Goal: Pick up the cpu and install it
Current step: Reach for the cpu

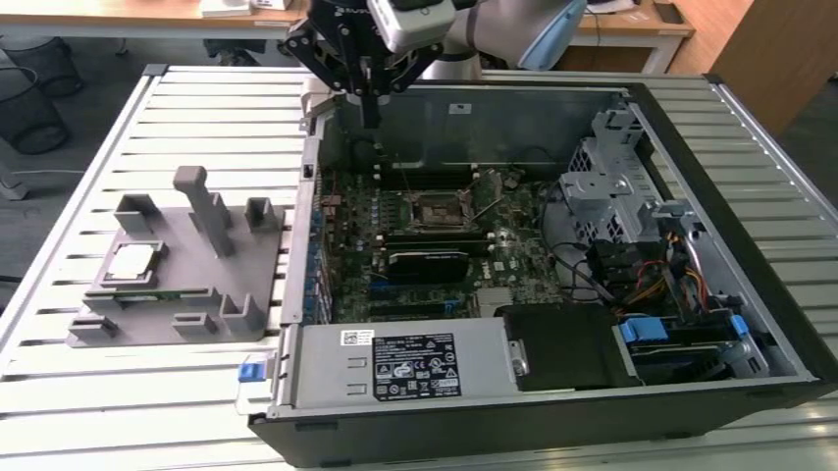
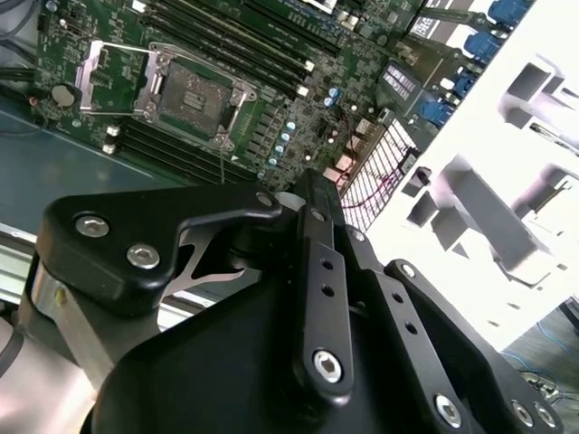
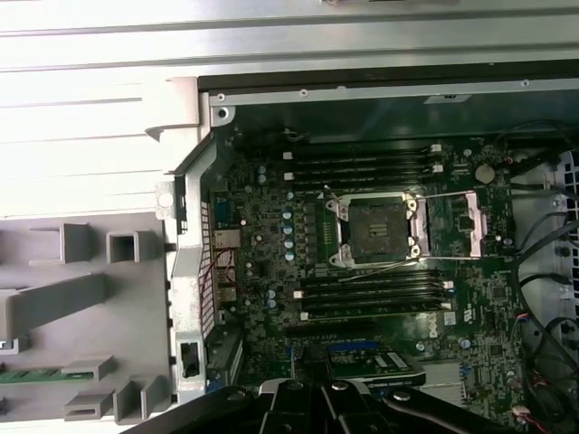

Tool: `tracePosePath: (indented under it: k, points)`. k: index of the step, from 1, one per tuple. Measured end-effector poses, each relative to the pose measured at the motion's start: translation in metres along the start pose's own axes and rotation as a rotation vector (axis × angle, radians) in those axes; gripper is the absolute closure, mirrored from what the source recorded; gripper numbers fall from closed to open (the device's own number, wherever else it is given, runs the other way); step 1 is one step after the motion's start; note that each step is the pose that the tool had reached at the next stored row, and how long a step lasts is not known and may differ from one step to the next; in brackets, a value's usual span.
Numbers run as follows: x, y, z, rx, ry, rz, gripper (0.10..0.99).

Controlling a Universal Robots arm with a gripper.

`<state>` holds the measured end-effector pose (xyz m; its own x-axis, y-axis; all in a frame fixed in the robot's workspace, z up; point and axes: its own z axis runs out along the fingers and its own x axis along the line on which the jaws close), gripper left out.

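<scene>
Partly cropped, gripper [image 1: 371, 122] hangs far from cpu [image 1: 135, 261].

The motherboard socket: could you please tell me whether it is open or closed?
Open: its metal frame is swung aside, baring the empty socket; the cpu lies on the grey fixture.

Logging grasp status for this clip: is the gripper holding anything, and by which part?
Nothing seen in it: the cpu lies on the grey fixture, well apart from the gripper, which hangs over the computer case wall.
</scene>
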<state>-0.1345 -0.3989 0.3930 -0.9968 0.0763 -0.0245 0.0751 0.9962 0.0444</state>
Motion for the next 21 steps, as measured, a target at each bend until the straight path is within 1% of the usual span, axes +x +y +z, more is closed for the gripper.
tracePosePath:
  k: [21]
  points:
    - [0.0060,-0.0005,0.0003,0.000,0.0001,0.000,0.980]
